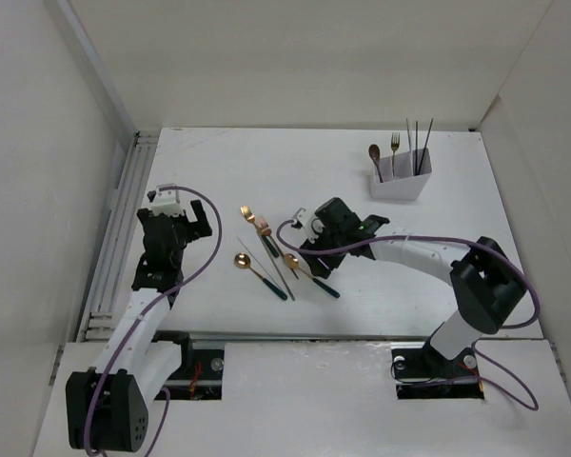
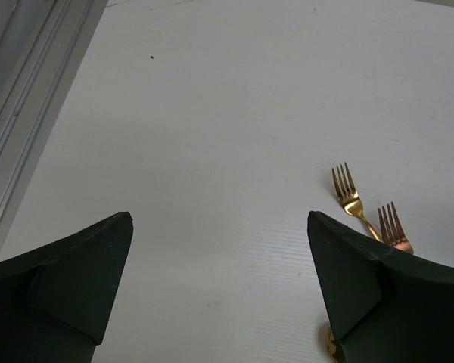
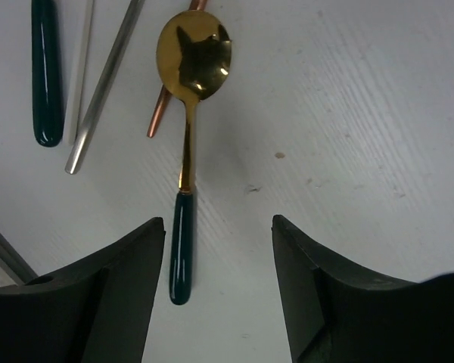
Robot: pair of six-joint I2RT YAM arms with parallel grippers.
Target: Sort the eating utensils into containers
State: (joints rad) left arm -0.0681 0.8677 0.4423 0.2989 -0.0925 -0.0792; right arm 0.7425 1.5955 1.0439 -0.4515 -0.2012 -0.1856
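From above, the white bin [image 1: 398,188] stands at the far right of the bench [image 1: 457,248]. A spoon, a fork and dark chopsticks [image 1: 419,138] stand upright in it. Near the bench's middle lie two forks [image 1: 255,221], a second spoon [image 1: 242,259] and thin sticks [image 1: 271,259], all close together. The right tool [image 1: 312,255] hangs over a gold spoon [image 1: 295,263] at the right edge of that group. The left tool [image 1: 186,217] hovers to the left of the group, apart from it.

The left wrist view shows the left tool [image 2: 219,219] spread wide with only bare bench between its fingers. The gold fork [image 2: 346,189] and the rose-coloured fork [image 2: 394,225] lie just beyond the right-hand finger.

The right wrist view shows the right tool [image 3: 217,223] released and gripping nothing. The gold spoon [image 3: 185,166] lies flat with its bowl away from the tool. Its green handle reaches into the gap, close to one finger. Beside it lie another green handle [image 3: 45,76], a silver stick [image 3: 106,83] and a copper stick [image 3: 159,113].
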